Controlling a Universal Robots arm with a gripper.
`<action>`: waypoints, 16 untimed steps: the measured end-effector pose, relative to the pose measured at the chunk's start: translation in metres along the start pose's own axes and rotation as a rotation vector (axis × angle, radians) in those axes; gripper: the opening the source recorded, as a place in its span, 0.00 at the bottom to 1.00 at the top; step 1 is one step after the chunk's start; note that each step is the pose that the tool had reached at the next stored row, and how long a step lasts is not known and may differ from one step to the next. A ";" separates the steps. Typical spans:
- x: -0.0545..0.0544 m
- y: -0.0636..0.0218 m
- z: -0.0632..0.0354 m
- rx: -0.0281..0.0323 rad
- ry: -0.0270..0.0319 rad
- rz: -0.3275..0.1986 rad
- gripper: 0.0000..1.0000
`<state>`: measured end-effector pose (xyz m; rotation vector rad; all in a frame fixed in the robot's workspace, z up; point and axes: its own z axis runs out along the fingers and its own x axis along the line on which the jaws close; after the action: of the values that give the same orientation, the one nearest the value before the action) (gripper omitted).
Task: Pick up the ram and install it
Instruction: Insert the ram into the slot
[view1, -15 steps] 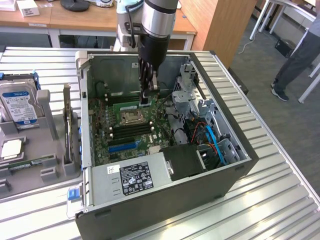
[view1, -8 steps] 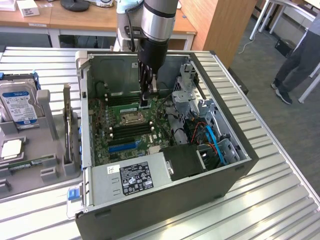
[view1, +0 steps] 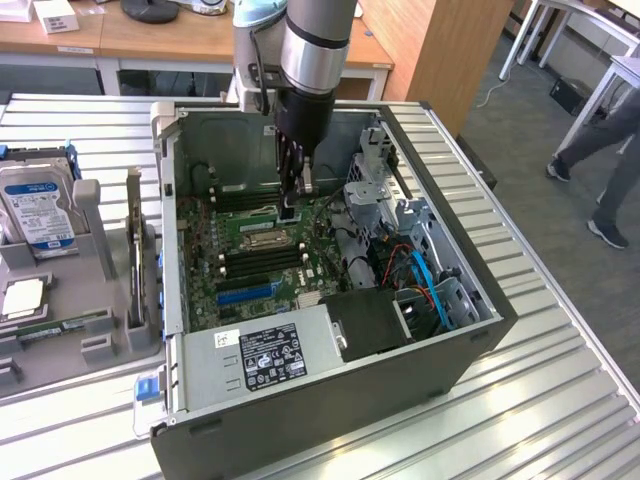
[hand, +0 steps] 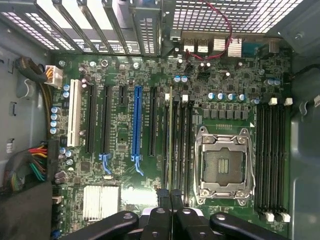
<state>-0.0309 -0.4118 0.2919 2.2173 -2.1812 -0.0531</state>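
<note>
One green ram (hand: 171, 145) is held on edge above a slot (hand: 168, 98) beside the socket (hand: 223, 162) on the motherboard (hand: 120, 135), its long side running along the slot, while the arm (view1: 315, 50) reaches straight down into the case (view1: 330, 400), claw (hand: 168, 192) shut tight at one end.

Long, narrow green ram stick (hand: 171, 145), seen edge-on as a thin pale-green line. Upright on its long edge, held above the black memory slots of the large green motherboard (hand: 125, 135), over the slot bank between the blue expansion slot (hand: 137, 125) and the silver-framed processor socket (hand: 223, 165). Parallel to the neighbouring slots. One end held in the closed black gripper (hand: 170, 194).
</note>
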 end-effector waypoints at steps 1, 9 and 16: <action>0.000 0.0000 0.0012 0.0000 0.0000 0.000 0.11; 0.000 -0.0002 0.0024 0.0001 -0.0007 0.015 0.11; 0.000 -0.0006 0.0033 0.0003 -0.0018 0.027 0.11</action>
<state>-0.0305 -0.4118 0.2886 2.1884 -2.2115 -0.0541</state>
